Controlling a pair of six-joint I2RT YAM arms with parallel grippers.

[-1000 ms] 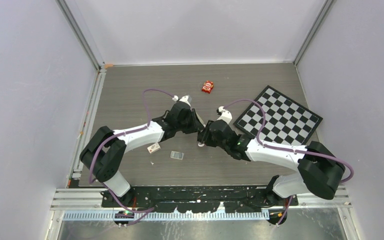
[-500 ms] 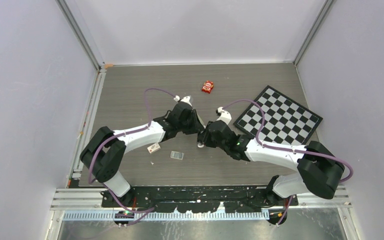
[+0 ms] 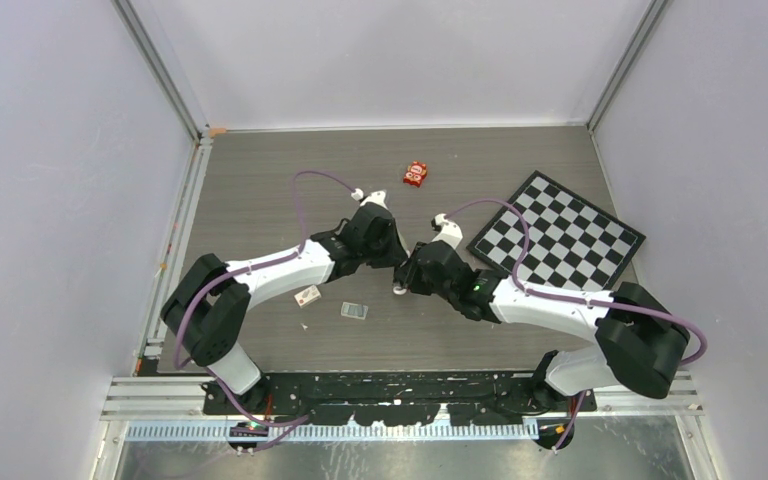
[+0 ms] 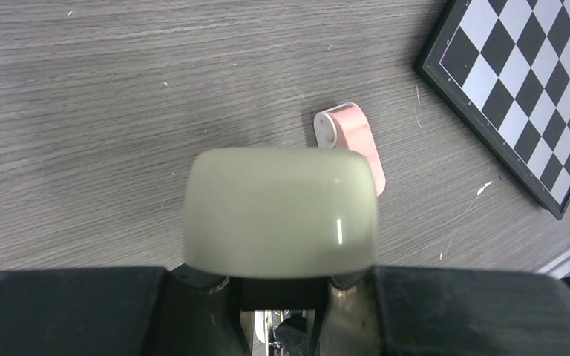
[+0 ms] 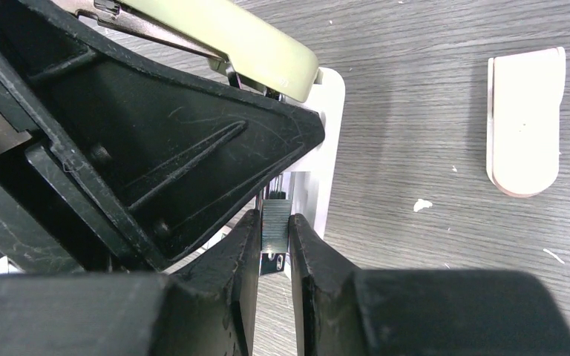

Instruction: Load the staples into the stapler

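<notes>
My left gripper (image 3: 392, 252) is shut on the olive-grey stapler (image 4: 280, 211), whose rounded end fills the left wrist view. In the right wrist view the stapler (image 5: 230, 33) is open, its olive lid raised at the top and a pale part (image 5: 330, 133) below. My right gripper (image 5: 274, 222) is shut on a short silvery strip of staples (image 5: 275, 228), held at the stapler's open channel just in front of the left gripper's black fingers (image 5: 141, 148). In the top view the right gripper (image 3: 406, 274) meets the left at mid-table. A small silvery square block of staples (image 3: 354, 311) lies to the left.
A short pink-and-white piece (image 4: 352, 141) lies on the table beside the grippers and also shows in the right wrist view (image 5: 525, 119). A white-and-red box (image 3: 307, 296) lies left. A red packet (image 3: 416, 174) lies at the back. A chessboard (image 3: 557, 238) lies right.
My left gripper has edged slightly right, closer to the right gripper. The right arm has hardly moved.
</notes>
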